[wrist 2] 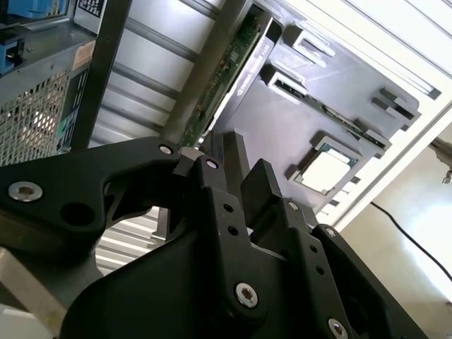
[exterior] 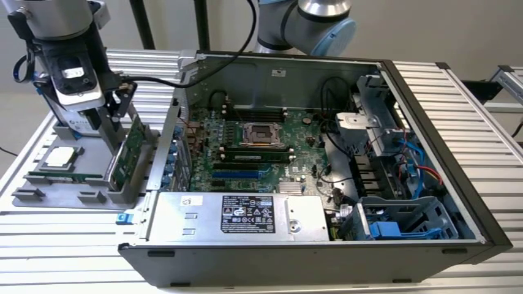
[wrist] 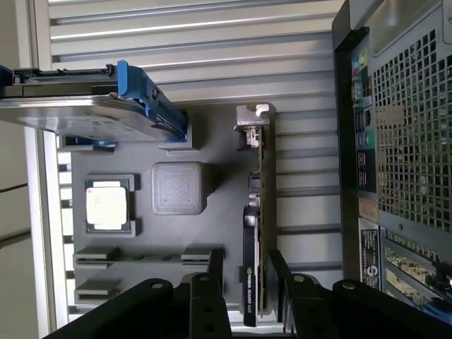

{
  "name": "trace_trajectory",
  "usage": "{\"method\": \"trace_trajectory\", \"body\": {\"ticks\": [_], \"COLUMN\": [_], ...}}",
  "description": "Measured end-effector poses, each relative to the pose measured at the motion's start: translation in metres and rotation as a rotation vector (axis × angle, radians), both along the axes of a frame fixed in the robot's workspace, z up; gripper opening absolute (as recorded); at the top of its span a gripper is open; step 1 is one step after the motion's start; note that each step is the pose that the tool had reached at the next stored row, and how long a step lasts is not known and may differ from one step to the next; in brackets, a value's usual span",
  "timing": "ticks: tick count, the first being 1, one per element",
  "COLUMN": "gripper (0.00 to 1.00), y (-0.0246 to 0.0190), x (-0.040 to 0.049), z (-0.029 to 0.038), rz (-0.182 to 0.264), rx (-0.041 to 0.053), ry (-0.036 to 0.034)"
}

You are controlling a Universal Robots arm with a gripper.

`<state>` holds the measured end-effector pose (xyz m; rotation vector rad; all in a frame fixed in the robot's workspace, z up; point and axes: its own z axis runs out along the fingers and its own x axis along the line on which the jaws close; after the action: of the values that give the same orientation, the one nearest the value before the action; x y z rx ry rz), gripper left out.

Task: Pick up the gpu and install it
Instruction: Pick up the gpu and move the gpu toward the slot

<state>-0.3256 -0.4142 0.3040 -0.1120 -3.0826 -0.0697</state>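
Gripper (wrist: 245,260) stands low over the gpu (wrist: 260,191), one finger on each side of the card. The jaws are open: in the first wrist view a strip of the holder shows between one finger (wrist: 212,272) and the black cooler, so nothing is clamped yet. The gpu stands on its long edge in a slot of the grey parts tray (wrist: 222,212), silver bracket at the far end from the fingers. That upright seating seemingly serves to offer both flat faces to the fingers from above. In the exterior view the tray lies at nine o'clock from the open computer case (exterior: 286,263). In the same tray sit a processor (wrist: 107,205), a grey block (wrist: 178,187) and a hard drive with blue rails (wrist: 85,106), all well apart from the card. The case's perforated rear wall (exterior: 168,144) rises just beside the card, between it and the motherboard (exterior: 302,159), and is judged the main obstruction. Power supply (exterior: 237,214) sits at six o'clock of the board, the drive cage (exterior: 400,220) at four.
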Motion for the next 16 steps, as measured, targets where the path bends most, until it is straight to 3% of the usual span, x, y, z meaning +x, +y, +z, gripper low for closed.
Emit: {"method": "trace_trajectory", "body": {"ticks": [16], "gripper": [1.00], "y": [0.0000], "x": [0.0006], "z": [-0.0067], "rz": [0.000], "rx": [0.0000], "ry": [0.0062]}}
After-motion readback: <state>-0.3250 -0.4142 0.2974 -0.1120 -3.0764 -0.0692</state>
